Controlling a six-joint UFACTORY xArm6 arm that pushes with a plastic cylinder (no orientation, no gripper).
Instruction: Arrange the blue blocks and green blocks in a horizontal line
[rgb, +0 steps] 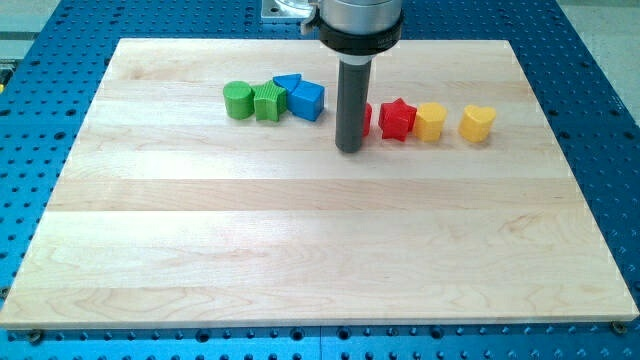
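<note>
A green cylinder (238, 100), a green star-like block (268, 102), a blue triangular block (288, 83) and a blue cube (307, 101) sit touching in a row at the view's upper left of the wooden board (300, 250). My tip (348, 149) rests on the board just right of the blue cube, a small gap apart. The rod hides most of a red block (365, 118) behind it.
To the right of the rod, in the same row, stand a red star block (397, 119), a yellow hexagonal block (430, 121) and a yellow heart-like block (477, 122). The board lies on a blue perforated table (600, 120).
</note>
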